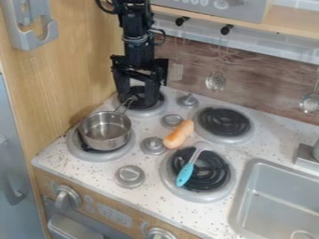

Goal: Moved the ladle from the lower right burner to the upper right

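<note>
Hanging at upper left: black gripper [138, 99], pointing down over the upper left burner [163, 106].
Gripper state: released, fingers spread with a gap between. Tips hard to pick out, black on black coil.
Upper left burner: coil partly hidden by the gripper, pale rim shows around it.
Pot [106, 131]: metal, upright on the lower left burner [126, 153], hiding most of that coil. Its handle angles up toward the gripper; contact there, can't tell.
Back knob [188, 101]: right of the upper left burner.
Middle knobs: one [171, 121] just beside the sausage-like piece, another [153, 145] between the two lower burners.
Sausage-like piece [179, 134]: orange-brown, lying at a slant between the right-hand burners and the middle knobs. Sits at the left side of the upper right burner, near the ladle's head; exact item unclear.
Ladle [185, 173]: on the lower right burner [199, 195], lying across the coil. Turquoise handle toward lower left, grey head at the top side. Bowl shape hard to make out.
Upper right burner [224, 122]: coil in full view, behind the ladle's burner, well apart from the gripper.
Front knob [129, 176]: left of the ladle's burner.
Sink [250, 186]: right of the ladle, cut off by the view's edge.
Faucet [308, 158]: at the sink's back, also cut off.
Back wall: hanging strainer [215, 82] behind the upper right burner.
</note>
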### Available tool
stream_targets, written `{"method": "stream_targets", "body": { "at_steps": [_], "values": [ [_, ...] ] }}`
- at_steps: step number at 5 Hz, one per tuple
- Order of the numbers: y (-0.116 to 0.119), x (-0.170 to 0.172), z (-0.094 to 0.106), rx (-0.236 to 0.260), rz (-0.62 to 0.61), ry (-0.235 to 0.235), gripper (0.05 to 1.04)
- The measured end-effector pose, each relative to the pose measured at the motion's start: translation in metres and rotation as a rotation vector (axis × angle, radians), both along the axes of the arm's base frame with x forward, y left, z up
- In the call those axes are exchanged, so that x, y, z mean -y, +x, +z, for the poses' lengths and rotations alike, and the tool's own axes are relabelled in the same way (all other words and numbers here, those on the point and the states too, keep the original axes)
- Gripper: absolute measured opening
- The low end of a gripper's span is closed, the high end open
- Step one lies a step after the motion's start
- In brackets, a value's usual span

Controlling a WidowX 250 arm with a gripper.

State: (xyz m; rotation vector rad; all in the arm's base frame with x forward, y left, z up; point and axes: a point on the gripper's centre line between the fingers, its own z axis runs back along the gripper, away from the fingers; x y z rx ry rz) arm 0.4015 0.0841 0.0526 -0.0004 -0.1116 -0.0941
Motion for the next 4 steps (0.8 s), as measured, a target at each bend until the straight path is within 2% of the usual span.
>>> {"method": "stream_targets", "body": {
  "at_steps": [1,2,4],
  "values": [
    [-0.007,0.003,-0.020,-0.055,-0.003,-0.015,0.999],
    [-0.022,0.028,-0.040,-0.097,-0.081,-0.049,0.999],
    [-0.039,0.091,-0.051,-0.095,-0.222,-0.070,0.999]
  ]
}}
